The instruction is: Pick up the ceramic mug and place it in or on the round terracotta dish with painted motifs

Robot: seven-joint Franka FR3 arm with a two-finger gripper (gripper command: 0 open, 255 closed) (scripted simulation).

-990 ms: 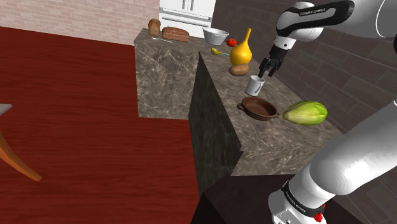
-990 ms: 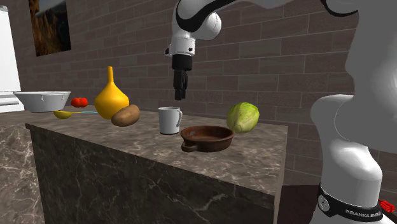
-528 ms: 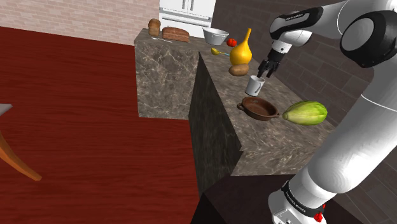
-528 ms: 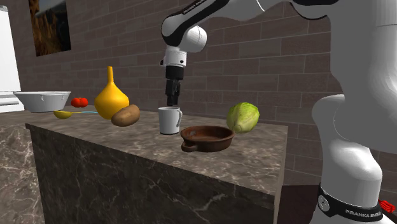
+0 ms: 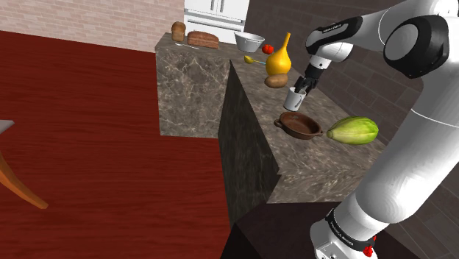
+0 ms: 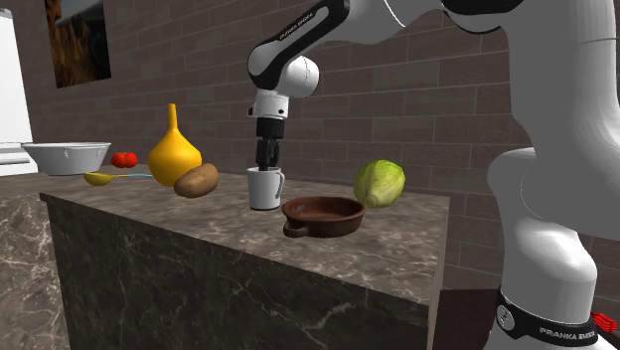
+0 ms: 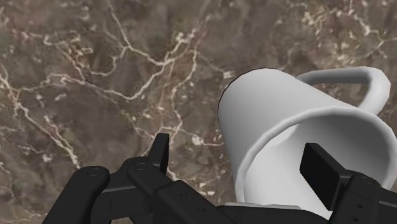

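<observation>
**A:** What is sitting nearest in the shoulder view?

**B:** The stand [image 5: 276, 234] is showing at the lower right. The counter [image 5: 316, 163] is running from it toward the upper middle. A cabbage [image 5: 353, 130] is lying on it right of centre, and the dish [image 5: 301, 125] is resting just left of that.

**A:** And where is the mug sitting?

**B:** The mug [image 5: 293, 100] is standing upright on the counter just beyond the dish, above the frame's centre. In the second exterior view it is sitting mid-frame, with its handle pointing right toward the dish.

**A:** What is the gripper doing?

**B:** The gripper [image 5: 300, 87] is hanging straight over the mug, with its tips reaching down to the rim. In the wrist view the jaws are standing spread and pinching nothing. One finger [image 7: 159, 153] is staying outside the mug's wall, clear of it, and the other is lying over the open mouth.

**A:** What is lying farther back?

**B:** A potato [image 5: 275, 81] is lying just beside a gourd [image 5: 279, 57]. Beyond them a tomato [image 5: 268, 48], a bowl [image 5: 249, 42] and bread [image 5: 203, 39] are sitting toward the top. A fridge [image 5: 217, 13] is standing at the top edge.
</observation>
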